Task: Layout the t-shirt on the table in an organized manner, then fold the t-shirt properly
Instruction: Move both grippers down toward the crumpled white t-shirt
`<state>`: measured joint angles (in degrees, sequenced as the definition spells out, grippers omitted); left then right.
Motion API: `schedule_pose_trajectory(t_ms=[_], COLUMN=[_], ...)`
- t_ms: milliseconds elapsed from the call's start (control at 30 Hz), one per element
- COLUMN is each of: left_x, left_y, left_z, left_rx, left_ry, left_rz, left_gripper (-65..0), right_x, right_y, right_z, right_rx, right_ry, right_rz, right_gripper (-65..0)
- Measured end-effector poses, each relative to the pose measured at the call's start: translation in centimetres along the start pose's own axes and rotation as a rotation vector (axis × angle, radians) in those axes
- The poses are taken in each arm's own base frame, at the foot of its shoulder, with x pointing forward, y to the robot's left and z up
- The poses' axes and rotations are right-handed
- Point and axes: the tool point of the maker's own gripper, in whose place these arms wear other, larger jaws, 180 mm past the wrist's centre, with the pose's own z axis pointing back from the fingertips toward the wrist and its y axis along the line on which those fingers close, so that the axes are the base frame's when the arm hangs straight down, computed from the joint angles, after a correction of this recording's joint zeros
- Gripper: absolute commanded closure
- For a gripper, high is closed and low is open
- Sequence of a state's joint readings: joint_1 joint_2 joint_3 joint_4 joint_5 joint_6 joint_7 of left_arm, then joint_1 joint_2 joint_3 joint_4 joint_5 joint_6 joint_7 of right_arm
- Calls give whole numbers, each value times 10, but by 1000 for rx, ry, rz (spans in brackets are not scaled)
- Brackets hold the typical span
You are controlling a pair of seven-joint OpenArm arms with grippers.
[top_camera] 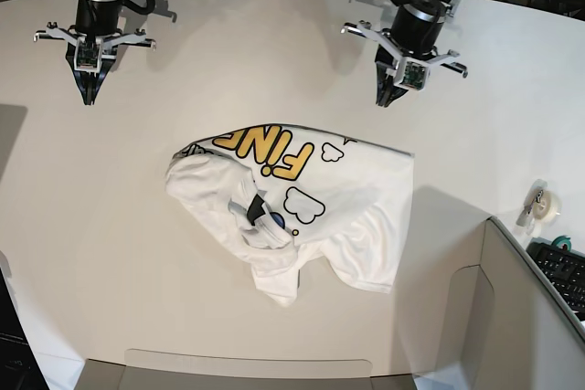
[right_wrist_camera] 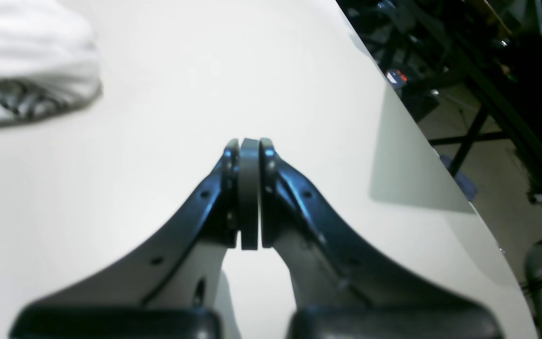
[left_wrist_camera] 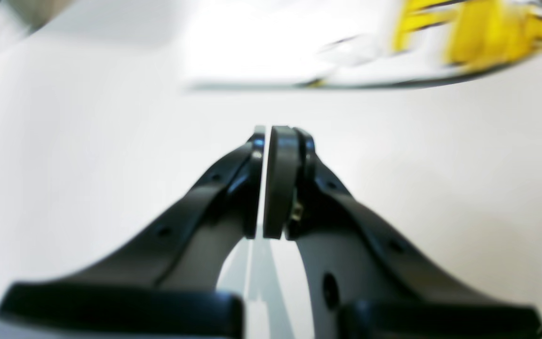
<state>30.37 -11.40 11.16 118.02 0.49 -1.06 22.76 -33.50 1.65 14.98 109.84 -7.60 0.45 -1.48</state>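
Note:
The white t-shirt [top_camera: 302, 212] lies crumpled in a heap in the middle of the table [top_camera: 228, 61]. Its yellow letters face up at the far side and a black and blue part of the print shows near the centre. My left gripper [top_camera: 384, 100] hangs shut above bare table just beyond the shirt's far right corner. In the left wrist view its fingertips [left_wrist_camera: 280, 136] are together, with the shirt's hem and yellow print [left_wrist_camera: 464, 37] ahead. My right gripper [top_camera: 89, 98] is shut at the far left, well apart from the shirt. In the right wrist view, the right gripper [right_wrist_camera: 249, 141] holds nothing and the shirt [right_wrist_camera: 26, 56] lies at the upper left.
A grey box-like panel [top_camera: 521, 308] stands at the near right, with a tape roll [top_camera: 541, 202] and a keyboard [top_camera: 562, 267] beside it. The table's curved edge [right_wrist_camera: 421, 132] runs close to the right gripper, with floor and dark stands beyond.

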Motion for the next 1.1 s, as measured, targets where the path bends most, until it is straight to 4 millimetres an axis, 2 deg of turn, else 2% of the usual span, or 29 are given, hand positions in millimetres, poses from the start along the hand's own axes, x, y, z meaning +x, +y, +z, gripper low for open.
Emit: schedule_pose_trajectory(t_ms=[100,167,300,400,500,600,667,767,933,1100], left_x=[23,35,52,54,54,54,54,55,55,55], left_y=[-22,-41,-79,-96,-99,-96,-95,-96,-95,-95], left_z=[-16,-25,-29,-27,-26,-27,-27,-27,-27,-27], left_rx=[-61,-118,-226,-275,-283,-278,-273,-277,-273,-273], left_ry=[-34,-28,-59,-57,-56,-58,-58,-62,-62,-62], left_rz=[-9,-32,-58,-70,-68,-75,-77,-72,-72,-72], left_gripper=[-6,-6,-6,-6,-55,-160,-204,-198,-197,-197], right_x=[6,8,21,34,52,66,69,68,87,94], right_y=[4,12,25,27,36,44,45,66,93,120], right_z=[-13,-25,-43,-53,-62,-68,-74,-77,-79,-72], right_rx=[-3,32,81,91,151,228,236,312,395,473], right_ry=[7,38,39,12,-37,-83,-86,-46,-90,-111], right_rz=[-19,-29,-37,-41,-28,24,34,54,70,66], right_gripper=[0,-50,-132,-138,-138,-141,-141,-142,-142,-142])
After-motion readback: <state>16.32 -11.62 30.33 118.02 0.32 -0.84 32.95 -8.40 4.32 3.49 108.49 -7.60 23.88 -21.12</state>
